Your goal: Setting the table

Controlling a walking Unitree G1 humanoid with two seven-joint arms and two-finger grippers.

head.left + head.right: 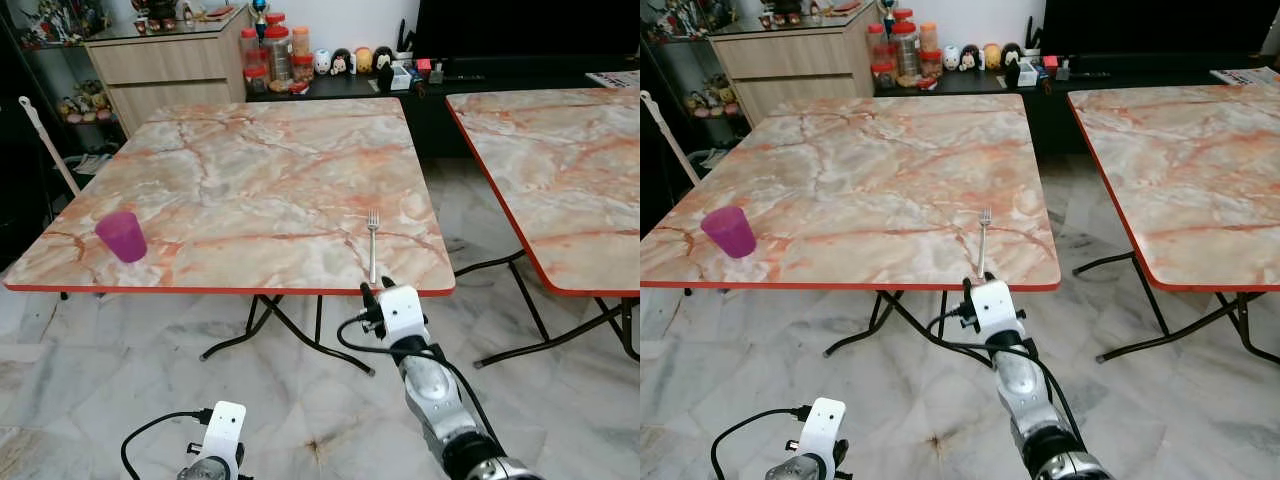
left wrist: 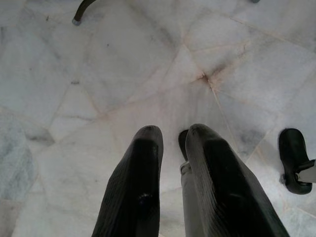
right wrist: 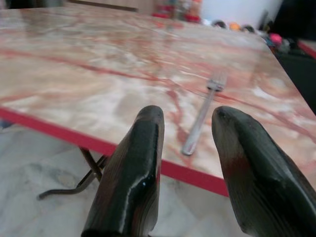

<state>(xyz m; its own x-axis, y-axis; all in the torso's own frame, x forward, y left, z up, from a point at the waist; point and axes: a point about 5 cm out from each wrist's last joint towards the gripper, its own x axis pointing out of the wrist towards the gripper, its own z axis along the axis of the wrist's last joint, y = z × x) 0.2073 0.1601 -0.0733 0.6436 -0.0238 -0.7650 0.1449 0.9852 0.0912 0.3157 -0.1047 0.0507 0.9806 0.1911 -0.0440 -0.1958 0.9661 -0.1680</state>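
Note:
A silver fork (image 1: 372, 245) lies on the marble-patterned table (image 1: 250, 170) near its front right edge, tines pointing away from me. A purple cup (image 1: 122, 236) stands upright near the table's front left corner. My right gripper (image 3: 187, 113) is open just before the red front edge, at about table height, with the fork's handle (image 3: 197, 129) lying beyond the gap between its fingers and nothing held. My left gripper (image 2: 173, 131) hangs low over the floor, its fingers close together and empty.
A second marble table (image 1: 560, 170) stands to the right across a gap of tiled floor. Behind are a wooden cabinet (image 1: 170, 60) and a dark low shelf with jars and figurines (image 1: 300, 60). Folding table legs (image 1: 270, 330) stand under the near edge.

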